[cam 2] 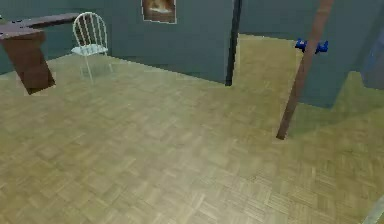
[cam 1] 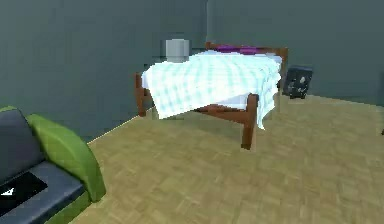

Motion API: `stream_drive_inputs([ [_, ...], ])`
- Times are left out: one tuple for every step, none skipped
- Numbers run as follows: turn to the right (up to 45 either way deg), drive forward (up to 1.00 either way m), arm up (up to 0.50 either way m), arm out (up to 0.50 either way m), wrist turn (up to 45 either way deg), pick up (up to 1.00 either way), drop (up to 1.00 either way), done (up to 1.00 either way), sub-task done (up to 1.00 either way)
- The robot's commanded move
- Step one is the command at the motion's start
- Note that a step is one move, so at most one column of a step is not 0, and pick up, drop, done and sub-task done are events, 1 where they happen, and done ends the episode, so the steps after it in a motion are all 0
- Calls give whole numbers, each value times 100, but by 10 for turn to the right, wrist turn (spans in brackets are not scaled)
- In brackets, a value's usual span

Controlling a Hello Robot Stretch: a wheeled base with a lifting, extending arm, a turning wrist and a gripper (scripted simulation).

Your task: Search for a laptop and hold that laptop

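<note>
A green sofa [cam 1: 70, 150] with dark seat cushions stands at the forward view's bottom left. On its seat lies a flat dark thing [cam 1: 22, 188] with a small white mark; I cannot tell what it is. Farther ahead stands a wooden bed [cam 1: 215, 85] under a pale checked blanket.
A grey box [cam 1: 177, 49] stands on the bed and a dark box [cam 1: 297, 82] against the wall to its right. In the arm side view I see a white chair [cam 2: 88, 40], a brown table [cam 2: 25, 50], a wall picture [cam 2: 160, 10] and a brown door edge [cam 2: 300, 75] with a blue handle [cam 2: 312, 45]. Wood floor lies between.
</note>
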Motion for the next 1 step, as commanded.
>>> stream_drive_inputs([
  [-450, 0, 0, 0, 0, 0, 0, 0, 0],
])
